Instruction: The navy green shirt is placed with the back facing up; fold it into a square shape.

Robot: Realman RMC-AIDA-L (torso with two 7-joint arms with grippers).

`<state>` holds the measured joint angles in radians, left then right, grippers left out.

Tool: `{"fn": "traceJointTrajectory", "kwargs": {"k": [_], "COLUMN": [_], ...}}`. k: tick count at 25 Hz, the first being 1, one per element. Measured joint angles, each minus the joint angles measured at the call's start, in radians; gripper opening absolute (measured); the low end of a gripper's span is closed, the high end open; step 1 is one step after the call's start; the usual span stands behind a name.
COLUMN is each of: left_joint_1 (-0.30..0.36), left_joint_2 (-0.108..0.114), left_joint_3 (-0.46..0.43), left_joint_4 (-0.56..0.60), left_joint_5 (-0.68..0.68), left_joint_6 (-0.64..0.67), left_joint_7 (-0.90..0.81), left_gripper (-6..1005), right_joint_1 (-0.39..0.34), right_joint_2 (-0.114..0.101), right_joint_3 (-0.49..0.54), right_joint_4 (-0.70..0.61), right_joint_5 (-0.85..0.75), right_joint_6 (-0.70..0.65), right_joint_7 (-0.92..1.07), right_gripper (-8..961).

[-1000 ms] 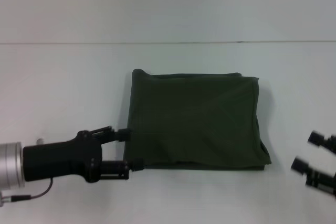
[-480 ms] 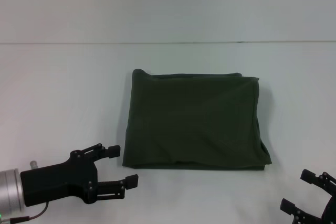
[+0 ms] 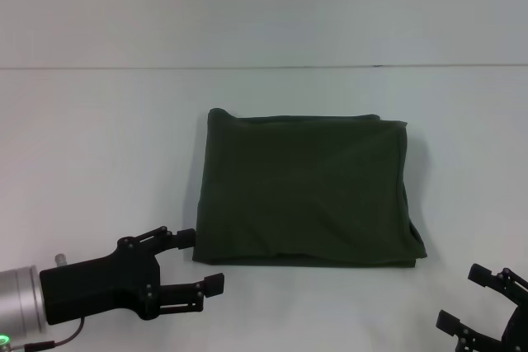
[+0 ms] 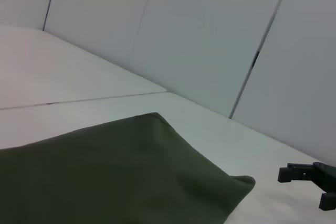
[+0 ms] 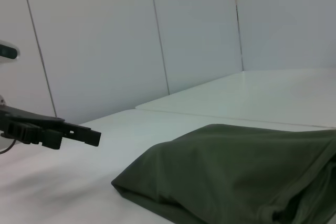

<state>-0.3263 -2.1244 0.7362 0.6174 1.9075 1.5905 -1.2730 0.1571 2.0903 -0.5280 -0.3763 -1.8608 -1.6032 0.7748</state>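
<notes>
The navy green shirt (image 3: pixel 307 189) lies folded into a rough square at mid-bench (image 3: pixel 99 138), plain side up, unchanged from a second ago. The left end effector (image 3: pixel 200 260), then against the shirt's near-left corner, now sits just clear of it with fingers spread and empty. The right end effector (image 3: pixel 471 302) has dropped back to the near-right edge, well apart from the shirt, fingers likewise apart.

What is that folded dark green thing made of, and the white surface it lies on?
The folded dark olive-green shirt looks like soft matte knit cloth, probably cotton: it creases, sags and shows rounded fold edges. The white table seems a hard, smooth, faintly glossy board, perhaps laminate; the exact material is unclear.
</notes>
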Motion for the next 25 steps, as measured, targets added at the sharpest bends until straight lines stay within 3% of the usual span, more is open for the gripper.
{"fn": "traceJointTrajectory", "kwargs": {"k": [25], "left_joint_1": [-0.005], "left_joint_2": [-0.005], "left_joint_3": [0.000], "left_joint_4": [-0.001], "left_joint_5": [-0.002], "left_joint_6": [0.000], "left_joint_7": [-0.006], "left_gripper": [950], "right_joint_1": [0.017], "right_joint_2": [0.000], "right_joint_3": [-0.006], "right_joint_4": [0.000], "right_joint_5": [0.000], "right_joint_6": [0.000], "right_joint_7": [0.001], "right_gripper": [930]}}
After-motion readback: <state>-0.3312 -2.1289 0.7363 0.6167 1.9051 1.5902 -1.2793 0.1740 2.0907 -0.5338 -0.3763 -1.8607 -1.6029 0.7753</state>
